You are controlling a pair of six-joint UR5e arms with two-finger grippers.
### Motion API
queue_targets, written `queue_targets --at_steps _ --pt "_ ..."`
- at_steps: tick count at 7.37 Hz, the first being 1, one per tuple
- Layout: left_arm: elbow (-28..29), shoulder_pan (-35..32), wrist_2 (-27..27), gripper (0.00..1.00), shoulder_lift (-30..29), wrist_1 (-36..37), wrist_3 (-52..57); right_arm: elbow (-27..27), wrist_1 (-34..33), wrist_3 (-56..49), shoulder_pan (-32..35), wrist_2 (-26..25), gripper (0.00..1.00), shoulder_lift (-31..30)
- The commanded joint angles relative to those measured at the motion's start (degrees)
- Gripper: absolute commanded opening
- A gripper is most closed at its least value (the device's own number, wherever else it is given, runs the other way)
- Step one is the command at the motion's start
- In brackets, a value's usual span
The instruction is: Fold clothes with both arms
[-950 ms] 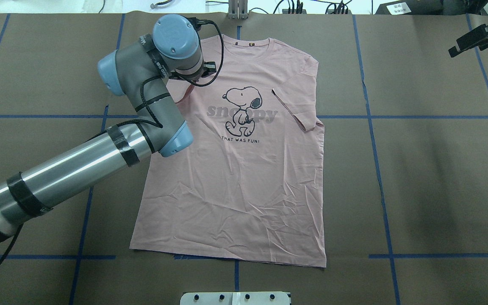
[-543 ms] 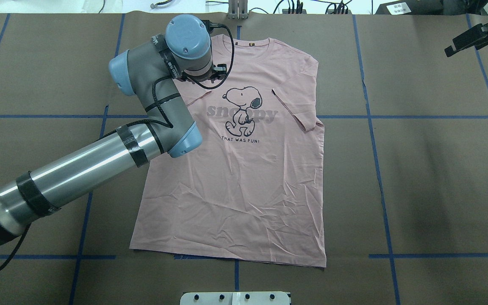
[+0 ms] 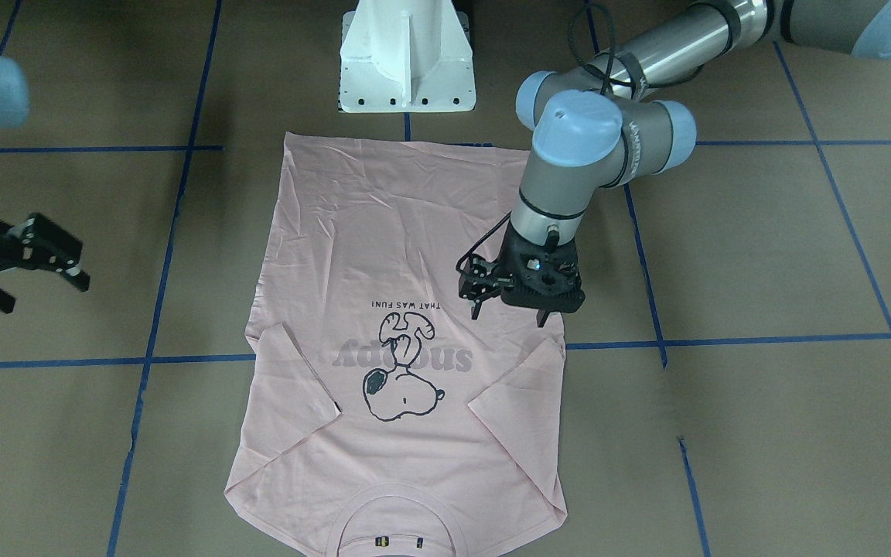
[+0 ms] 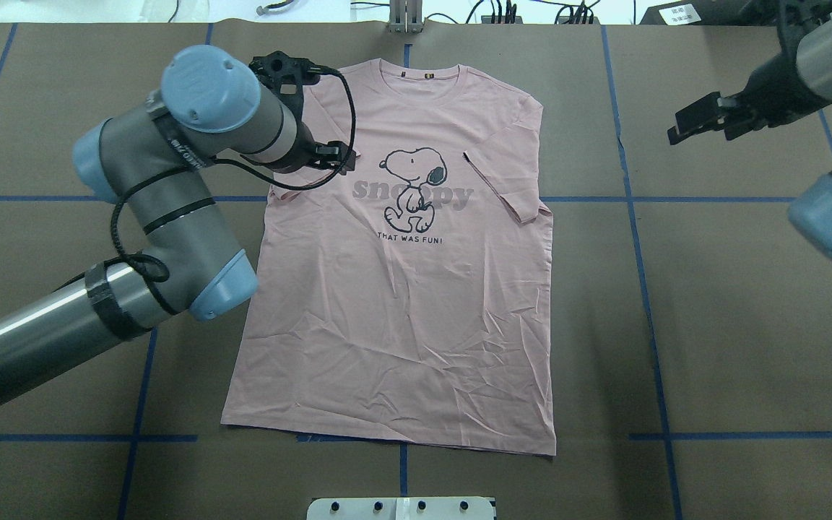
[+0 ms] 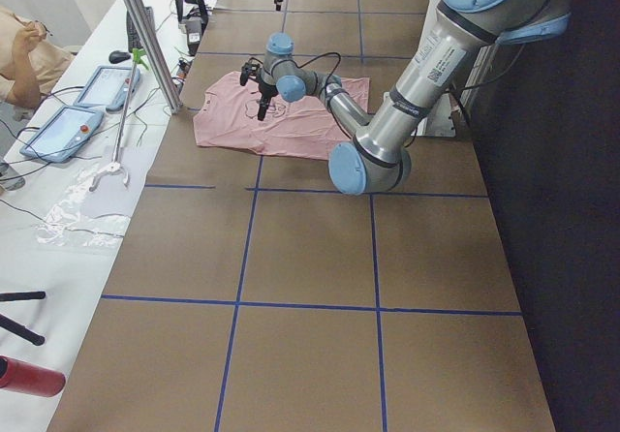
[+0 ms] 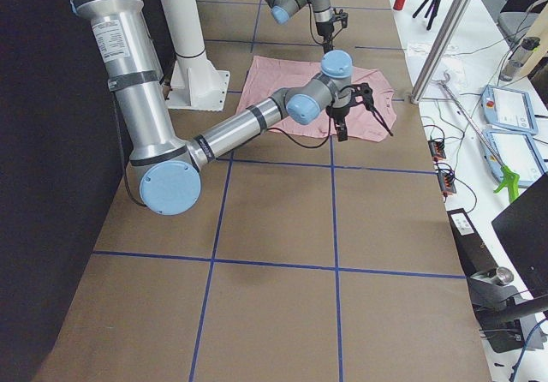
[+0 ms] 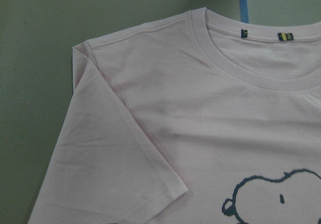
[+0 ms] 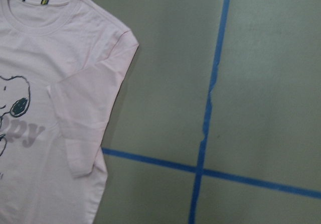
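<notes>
The pale pink T-shirt (image 4: pixel 401 303) lies flat and front up, with the dog print and lettering showing and the collar (image 4: pixel 427 72) at the far side. Both sleeves are folded in onto the front: the left sleeve (image 3: pixel 519 394) and the right sleeve (image 4: pixel 506 180). My left gripper (image 3: pixel 509 316) hangs open and empty above the shirt, beside the left sleeve, which shows flat in the left wrist view (image 7: pixel 100 153). My right gripper (image 3: pixel 43 292) is open and empty above bare table, off the shirt's right side; it also shows in the overhead view (image 4: pixel 683 128).
The table is covered in brown paper with blue tape lines (image 4: pixel 633 217). The white pedestal base (image 3: pixel 407 54) stands at the robot's side of the shirt. A metal post (image 5: pixel 145 35) and tablets (image 5: pixel 58 127) are at the far edge, on the operators' side.
My left gripper laid the left sleeve on the shirt front and let go, and the arm moved up and back toward my base. My right arm moved in from the far right edge toward the shirt.
</notes>
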Motion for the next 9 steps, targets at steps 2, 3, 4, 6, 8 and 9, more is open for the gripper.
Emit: queue_targets --at_steps 2,3,4,6,8,9 --pt "-17.3 4.2 -0.7 1.00 13.4 -0.4 -1.3 18.6 -0.1 29.8 -26.9 -21.6 1.00 -9.8" --pt "-20.7 6.7 -0.3 1.00 16.7 -0.8 -5.0 20.6 -0.1 37.3 -35.5 -28.9 1.00 -11.0" --pt "-24.0 10.4 2.0 1.00 20.0 -0.8 -7.4 21.7 -0.2 44.3 -44.0 -37.0 1.00 -12.0" --pt "-26.0 17.1 7.8 0.90 28.9 -7.0 -13.9 23.2 -0.5 50.9 -53.3 -44.0 0.98 -14.1" --pt "-25.6 19.4 9.3 0.72 37.0 -14.7 -16.0 23.2 -2.3 52.2 -54.3 -44.3 0.96 -14.3" --pt "-25.5 21.1 9.9 0.72 38.0 -14.7 -16.6 23.2 -2.8 53.1 -55.0 -45.1 0.96 -14.2"
